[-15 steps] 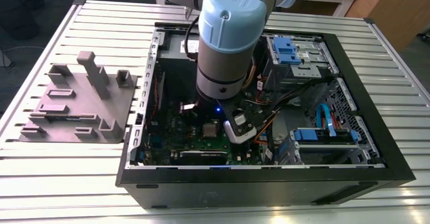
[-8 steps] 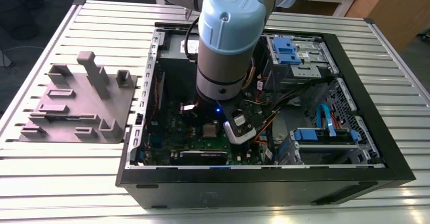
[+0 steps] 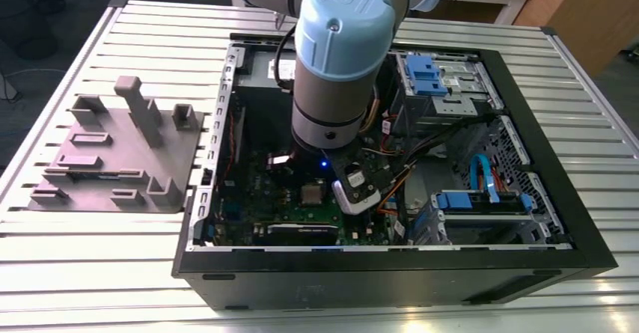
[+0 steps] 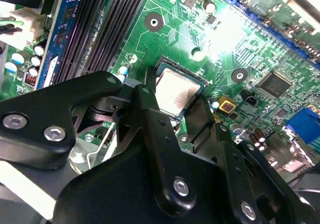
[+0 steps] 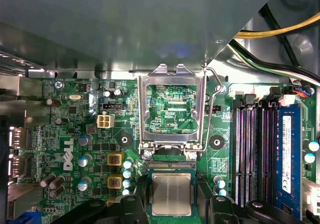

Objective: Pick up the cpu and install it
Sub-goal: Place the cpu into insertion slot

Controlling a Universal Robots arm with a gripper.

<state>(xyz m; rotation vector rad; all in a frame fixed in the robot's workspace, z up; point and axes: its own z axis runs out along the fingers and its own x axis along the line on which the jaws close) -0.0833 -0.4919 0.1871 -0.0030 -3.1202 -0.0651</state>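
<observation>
Entry: cpu [image 4: 176,92], held in jaws, pinched by two opposite edges, positioned at socket [image 5: 170,165] on motherboard [image 5: 80,134]; load plate [image 5: 172,70] stood open. Handling, as judged: you needed chip level, corners squared to socket frame, descent straight and gentle; any tilt or push likely risked bent contacts.

A slatted metal table [image 3: 100,273] stood on dark floor [image 3: 70,19]; wooden furniture [image 3: 579,11] stood toward the exterior view's right.

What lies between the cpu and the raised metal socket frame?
In the first wrist view, between the cpu and the frame lie the hinge bar with two screws and the socket's dark edge.
</observation>
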